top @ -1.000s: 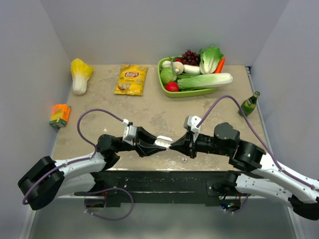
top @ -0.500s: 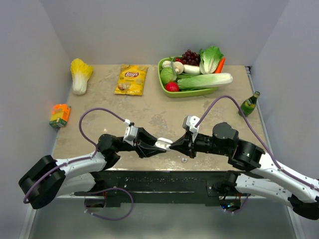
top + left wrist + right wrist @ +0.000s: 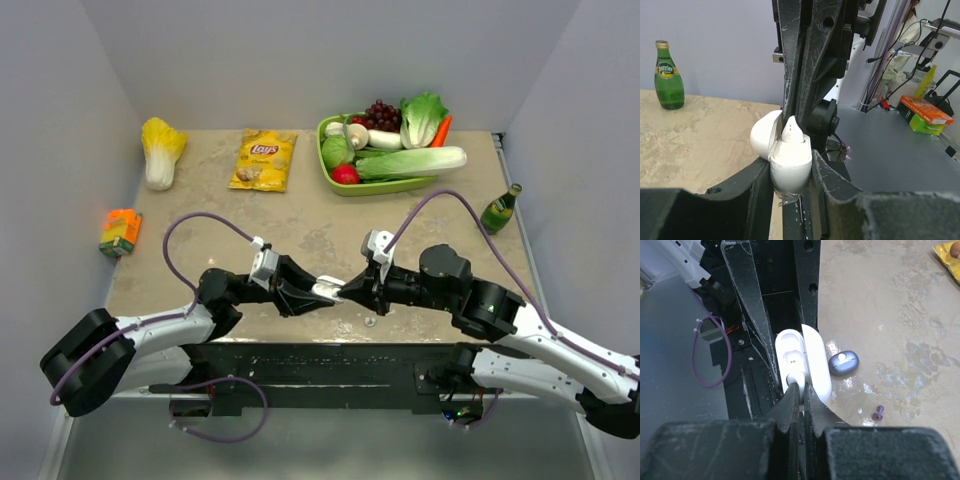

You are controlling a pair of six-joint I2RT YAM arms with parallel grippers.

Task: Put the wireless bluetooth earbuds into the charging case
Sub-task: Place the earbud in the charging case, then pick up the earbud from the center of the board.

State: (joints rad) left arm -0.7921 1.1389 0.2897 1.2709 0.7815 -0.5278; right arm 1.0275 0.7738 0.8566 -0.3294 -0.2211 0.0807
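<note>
1. The white earbud sits at a socket of the open charging case, pinched in the clenched right pincer.
2. The left pincer grasps the case over the desk.
3. Seating it likely needs a straight push along the right pincer's axis.

The left gripper, clamping the white case, and the right gripper, pinching a white earbud, are meeting tip to tip and barring the near middle. A lilac earbud and a tiny purple bit are lying just beside them. Bare table is stretching beyond, toward the chip bag and the vegetable tray.
</note>
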